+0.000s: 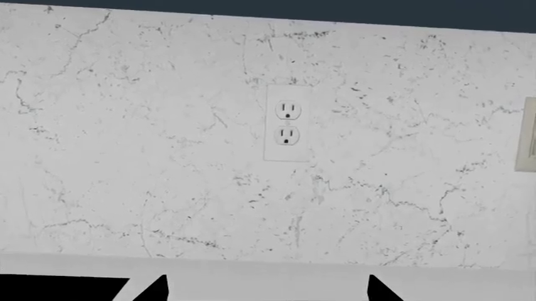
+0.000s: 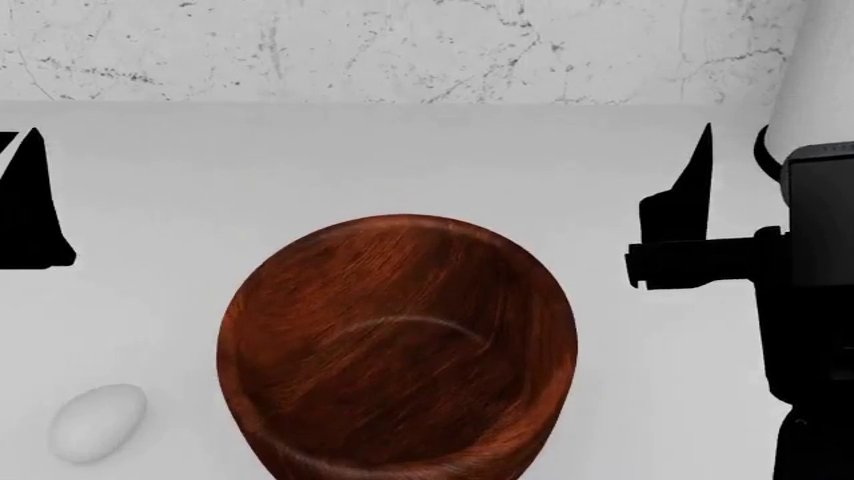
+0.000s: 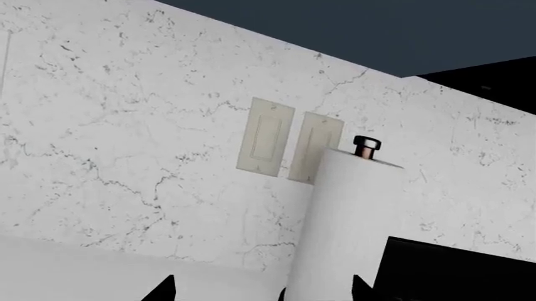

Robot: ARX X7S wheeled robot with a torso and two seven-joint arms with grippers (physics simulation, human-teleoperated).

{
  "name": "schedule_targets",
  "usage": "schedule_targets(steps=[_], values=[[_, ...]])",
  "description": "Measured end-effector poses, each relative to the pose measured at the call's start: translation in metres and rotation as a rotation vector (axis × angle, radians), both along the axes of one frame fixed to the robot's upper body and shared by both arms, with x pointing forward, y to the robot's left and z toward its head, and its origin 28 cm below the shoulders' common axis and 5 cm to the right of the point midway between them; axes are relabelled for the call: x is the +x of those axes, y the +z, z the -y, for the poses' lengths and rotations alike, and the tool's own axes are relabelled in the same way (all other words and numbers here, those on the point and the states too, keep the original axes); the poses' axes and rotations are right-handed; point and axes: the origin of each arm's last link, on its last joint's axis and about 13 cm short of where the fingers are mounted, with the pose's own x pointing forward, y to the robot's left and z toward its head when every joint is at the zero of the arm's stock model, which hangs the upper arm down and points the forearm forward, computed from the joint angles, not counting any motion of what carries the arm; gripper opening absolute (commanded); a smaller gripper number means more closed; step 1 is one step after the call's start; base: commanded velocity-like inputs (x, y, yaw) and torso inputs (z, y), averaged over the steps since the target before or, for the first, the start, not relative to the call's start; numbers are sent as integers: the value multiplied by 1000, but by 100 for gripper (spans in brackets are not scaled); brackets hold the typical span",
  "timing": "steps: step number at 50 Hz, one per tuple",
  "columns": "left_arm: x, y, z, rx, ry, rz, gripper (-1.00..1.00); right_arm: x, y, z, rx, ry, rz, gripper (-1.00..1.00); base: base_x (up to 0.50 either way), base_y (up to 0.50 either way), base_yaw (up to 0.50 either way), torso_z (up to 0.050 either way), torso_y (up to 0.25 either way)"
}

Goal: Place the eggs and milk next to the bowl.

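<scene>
Head view: bowl (image 2: 398, 345) sits centre on the white counter (image 2: 400, 160), empty. White egg (image 2: 96, 422) lies on the counter to the bowl's left, near but apart. No milk or second egg in view.

Left gripper (image 1: 266, 287): fingertips spread wide, nothing between them, facing a marble wall (image 1: 125, 157) with an outlet (image 1: 287, 123).

Right gripper (image 3: 261, 288): fingertips wide apart, empty, pointed at a paper towel roll (image 3: 348, 219) and two wall switches (image 3: 289, 144).

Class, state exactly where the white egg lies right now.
In the head view, the white egg lies on the counter at lower left, just left of the wooden bowl and not touching it.
</scene>
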Motion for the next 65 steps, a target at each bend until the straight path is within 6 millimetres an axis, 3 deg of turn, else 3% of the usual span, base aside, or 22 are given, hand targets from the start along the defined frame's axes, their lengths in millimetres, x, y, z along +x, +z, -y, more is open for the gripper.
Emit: schedule_targets(steps=[15,37,65], values=[[-8,12,-11,65,-59,-85,100,2,-1,-1,0,9,-7,100,0,0,0,0,0],[-38,32,-31,219,-183,-286,100,2,-1,-1,-5,23,-16,100,0,0,0,0,0],[-73,34,-46,358,-343,-490,100,0,-1,-1,-5,26,-22,100,0,0,0,0,0]])
